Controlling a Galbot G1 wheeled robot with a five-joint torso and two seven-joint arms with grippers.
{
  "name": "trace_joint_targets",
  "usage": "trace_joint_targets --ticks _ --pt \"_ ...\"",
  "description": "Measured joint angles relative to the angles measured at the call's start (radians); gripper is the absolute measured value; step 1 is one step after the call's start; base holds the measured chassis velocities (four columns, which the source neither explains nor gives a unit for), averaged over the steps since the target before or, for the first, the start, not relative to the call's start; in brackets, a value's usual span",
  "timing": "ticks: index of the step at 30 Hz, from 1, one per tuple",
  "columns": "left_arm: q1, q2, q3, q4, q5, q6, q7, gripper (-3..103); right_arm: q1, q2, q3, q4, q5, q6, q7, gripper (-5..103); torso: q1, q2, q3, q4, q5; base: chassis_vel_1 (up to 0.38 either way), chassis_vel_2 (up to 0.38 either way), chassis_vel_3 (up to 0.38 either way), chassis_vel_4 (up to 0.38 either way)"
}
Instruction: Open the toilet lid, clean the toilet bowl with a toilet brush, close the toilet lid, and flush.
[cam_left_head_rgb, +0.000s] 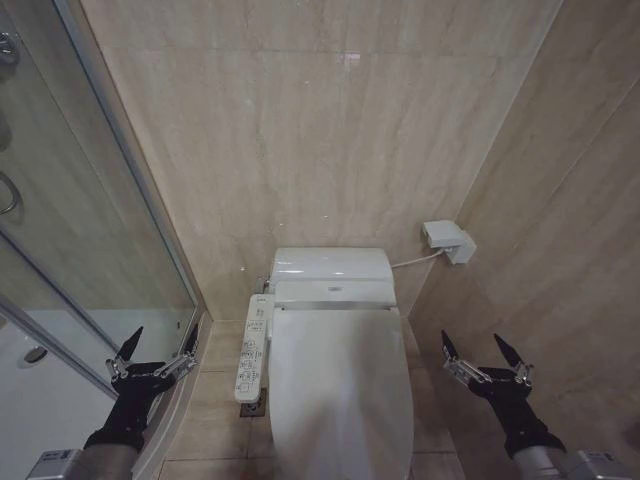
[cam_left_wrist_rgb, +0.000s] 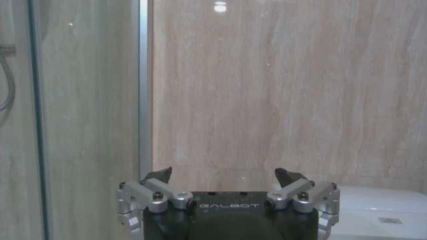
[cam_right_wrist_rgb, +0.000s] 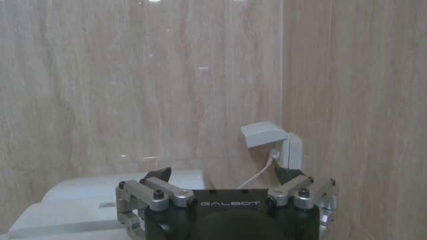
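Toilet lid (cam_left_head_rgb: 340, 390) down at lower centre; left gripper (cam_left_head_rgb: 155, 352) lower left, right gripper (cam_left_head_rgb: 485, 358) lower right, both spread wide, empty: hook front edge squarely, lift slowly.

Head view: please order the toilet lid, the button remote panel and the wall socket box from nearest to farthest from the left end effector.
From the left end effector:
1. Button remote panel, beside the lid on the robot's left.
2. Toilet lid, closed, in the middle.
3. Wall socket box, in the far right corner.
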Motion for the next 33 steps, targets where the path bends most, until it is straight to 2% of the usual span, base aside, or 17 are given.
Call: trace_joint_targets --ticks 12,26,27,28,30,33 --pt "0.000 0.000 0.000 0.000 0.000 0.000 0.000 100 0.000 0.000 0.000 0.000 0.000 0.000 0.000 100 -0.001 0.000 0.000 0.0000 0.0001 0.151 -0.168 -0.164 0.162" --pt "0.000 0.000 0.000 0.000 0.000 0.000 0.000 100 0.000 0.000 0.000 0.000 0.000 0.000 0.000 100 -0.001 0.000 0.000 -0.0002 0.0001 0.284 -0.279 -0.284 0.281" --pt "0.000 0.000 0.000 0.000 0.000 0.000 0.000 100 0.000 0.000 0.000 0.000 0.000 0.000 0.000 100 -0.001 0.000 0.000 -0.0001 -0.0006 0.285 -0.334 -0.277 0.299" --pt "0.000 0.000 0.000 0.000 0.000 0.000 0.000 100 0.000 0.000 0.000 0.000 0.000 0.000 0.000 100 0.000 0.000 0.000 0.0002 0.0005 0.285 -0.281 -0.298 0.316" --pt "0.000 0.000 0.000 0.000 0.000 0.000 0.000 100 0.000 0.000 0.000 0.000 0.000 0.000 0.000 100 0.000 0.000 0.000 0.0005 0.0003 0.306 -0.281 -0.283 0.305" --pt "0.000 0.000 0.000 0.000 0.000 0.000 0.000 100 0.000 0.000 0.000 0.000 0.000 0.000 0.000 100 -0.001 0.000 0.000 -0.0003 -0.0001 0.249 -0.279 -0.244 0.260"
